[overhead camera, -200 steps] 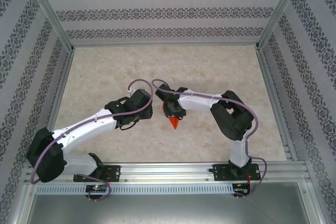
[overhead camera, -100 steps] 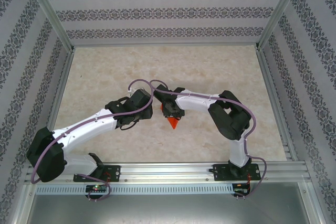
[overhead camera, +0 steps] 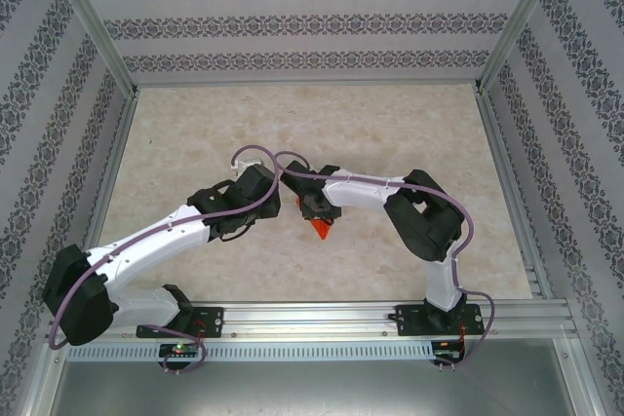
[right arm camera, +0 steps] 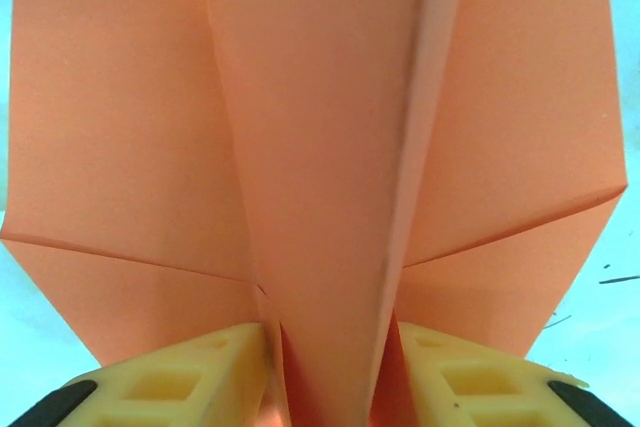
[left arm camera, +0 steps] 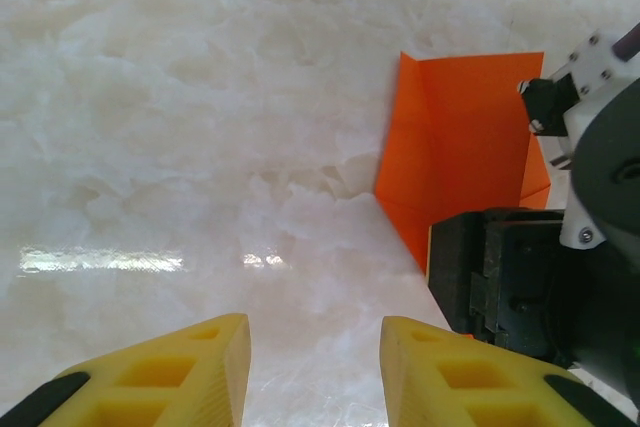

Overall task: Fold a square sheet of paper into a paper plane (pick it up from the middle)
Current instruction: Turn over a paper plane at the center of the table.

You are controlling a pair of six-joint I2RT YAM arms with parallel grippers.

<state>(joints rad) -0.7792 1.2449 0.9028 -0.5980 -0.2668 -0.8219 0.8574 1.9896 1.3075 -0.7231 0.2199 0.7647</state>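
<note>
Where the two arms meet over the middle of the table (overhead camera: 195,133), one paper plane (overhead camera: 320,230) is seen. Two grippers are counted, one per arm. The left gripper (left arm camera: 315,352) is poised over the marbled surface with its jaws moderately apart, and only bare tabletop is seen in the gap. The plane lies ahead of it and to its right, not touched by it. The right gripper (right arm camera: 325,382) is set astride the plane's centre fold, which fills the space between the yellow fingers (right arm camera: 180,382). Whether the fold is pinched or merely flanked cannot be told.

From above, most of the orange paper is covered by the right wrist, and only a pointed tip is shown, directed toward the near edge. In the left wrist view a folded shape with several creases is seen, its lower right part cut off by the black body of the right gripper.

Open table is left on the far side and to both sides, bounded by patterned walls (overhead camera: 292,21) and, at the near edge, a metal rail (overhead camera: 312,317).
</note>
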